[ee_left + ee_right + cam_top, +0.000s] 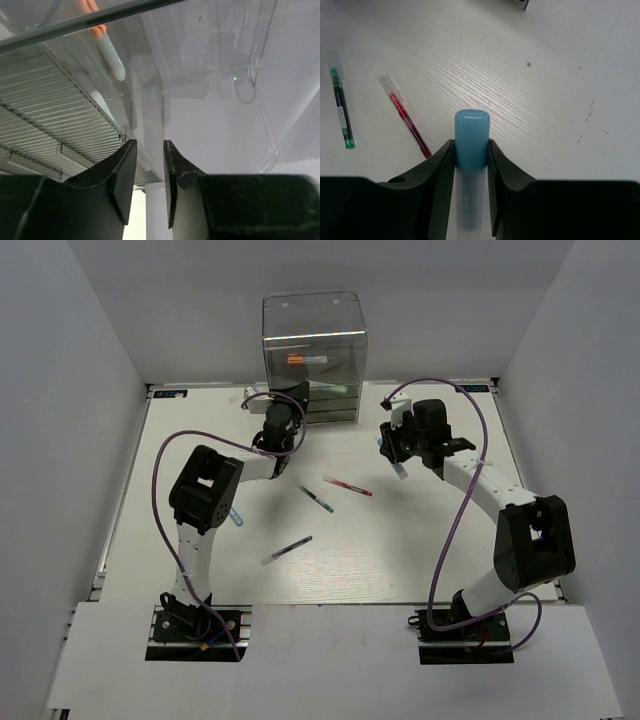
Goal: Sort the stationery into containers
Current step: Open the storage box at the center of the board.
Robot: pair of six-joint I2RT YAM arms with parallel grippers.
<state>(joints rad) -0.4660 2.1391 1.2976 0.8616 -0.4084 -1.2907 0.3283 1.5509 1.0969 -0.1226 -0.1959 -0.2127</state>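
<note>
The containers are the drawers of a clear plastic box [315, 350] at the back of the table. An orange-capped marker [111, 55] lies in one drawer. My left gripper [285, 418] is at the box's lower left drawers. In the left wrist view the left gripper [149, 150] has its jaws narrowly apart around a clear drawer edge [162, 107], with a gap still showing. My right gripper [397, 456] hovers right of the box, shut on a pale marker with a light-blue cap [471, 137]. A red pen [347, 486], a green pen [316, 499] and a dark pen [287, 549] lie mid-table.
A small blue-capped piece [236, 517] lies beside the left arm's elbow. Purple cables loop over both arms. White walls close in the table on the left, right and back. The red pen [405, 117] and green pen [341, 107] lie left of the held marker.
</note>
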